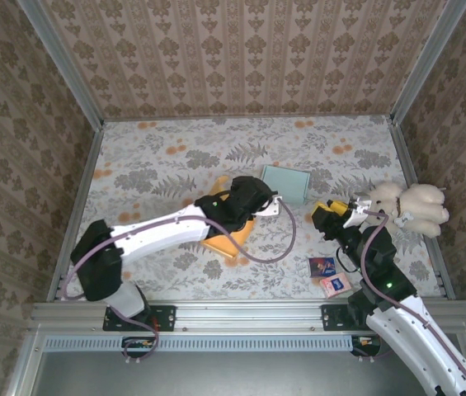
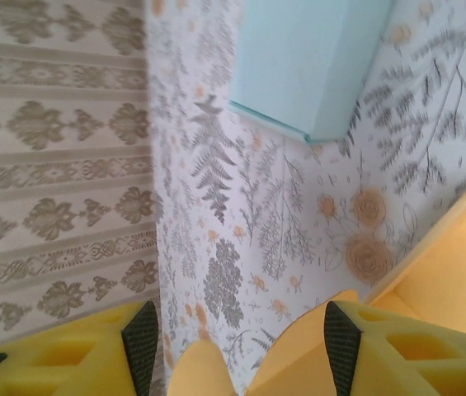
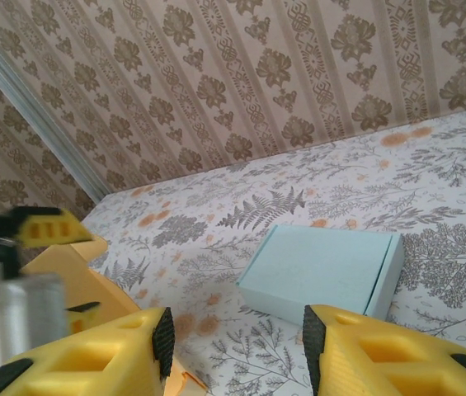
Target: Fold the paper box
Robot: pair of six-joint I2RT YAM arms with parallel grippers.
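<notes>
Bright, even, diffuse light fills every view; shadows on the table (image 1: 158, 165) are faint and soft. The close yellow fingers (image 2: 406, 355) in the left wrist view look soft, and the right wrist view's left edge smears.

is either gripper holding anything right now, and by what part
Nothing is held. The left gripper has its jaws open, with nothing between them. The right gripper is open and empty.

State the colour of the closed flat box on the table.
The closed box is pale blue-green; the right wrist view shows it best.
</notes>
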